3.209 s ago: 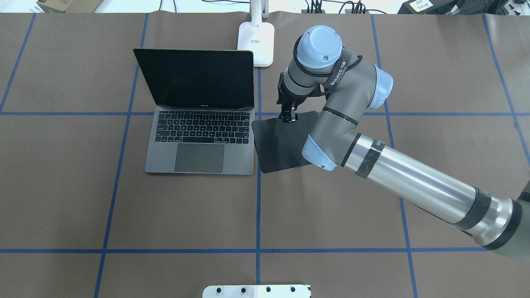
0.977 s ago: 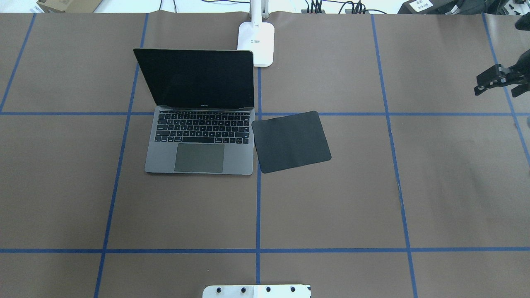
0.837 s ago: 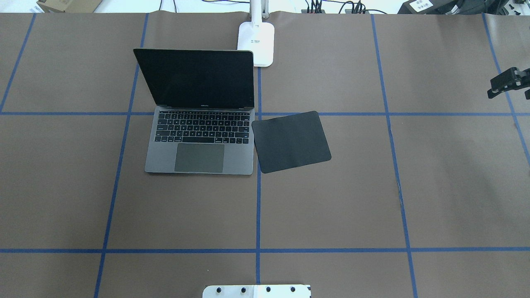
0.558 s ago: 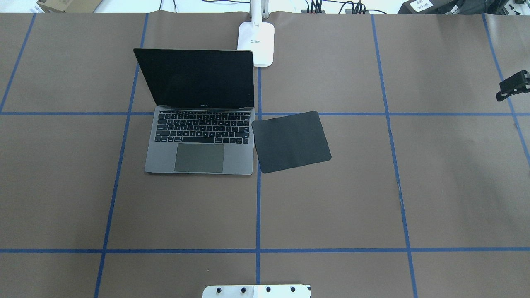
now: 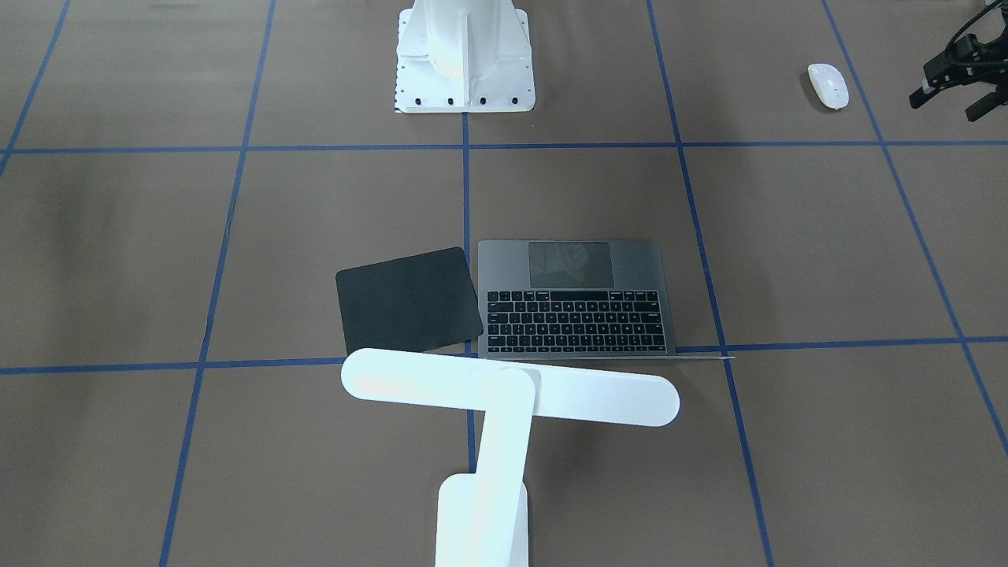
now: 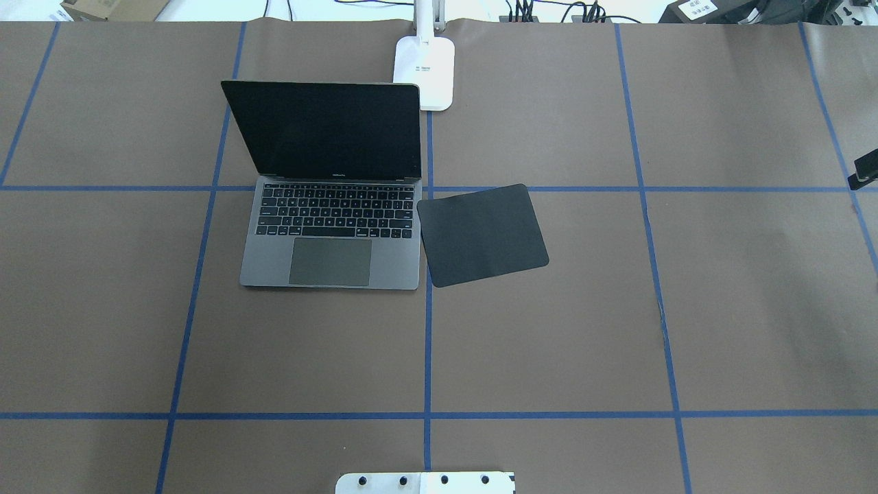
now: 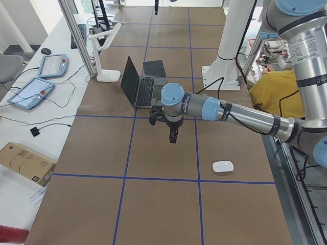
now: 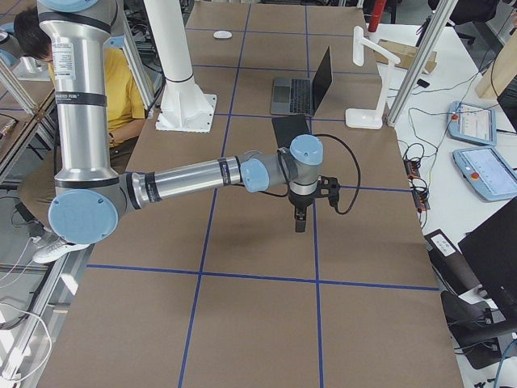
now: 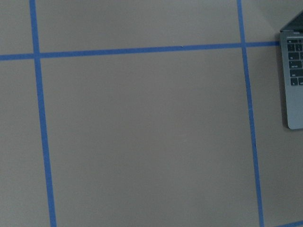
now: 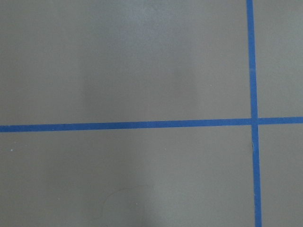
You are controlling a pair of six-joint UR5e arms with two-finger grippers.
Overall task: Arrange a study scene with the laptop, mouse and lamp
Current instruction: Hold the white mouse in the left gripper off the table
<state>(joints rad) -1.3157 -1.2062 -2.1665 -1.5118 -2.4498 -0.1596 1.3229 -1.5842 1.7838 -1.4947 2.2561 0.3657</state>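
The grey laptop (image 6: 333, 233) stands open left of the table's middle; it also shows in the front-facing view (image 5: 575, 299). The white lamp (image 5: 504, 394) stands behind it, its base (image 6: 425, 68) at the far edge. The white mouse (image 5: 828, 85) lies far out on my left side, near the robot's edge of the table. My left gripper (image 5: 953, 104) hovers beside the mouse, open and holding nothing. Only a sliver of my right gripper (image 6: 865, 170) shows at the overhead view's right edge, and I cannot tell whether it is open or shut.
A black square mat (image 6: 482, 234) lies tilted against the laptop's right side. The white bolted pedestal (image 5: 465, 55) stands at the near middle edge. A person in yellow (image 7: 278, 92) sits behind the robot. Tablets and cables lie on the side bench (image 7: 36, 87).
My right arm has pulled back from the mat's far edge to the right, and its gripper has slid almost out of the overhead view. Laptop, mat and lamp have not moved.
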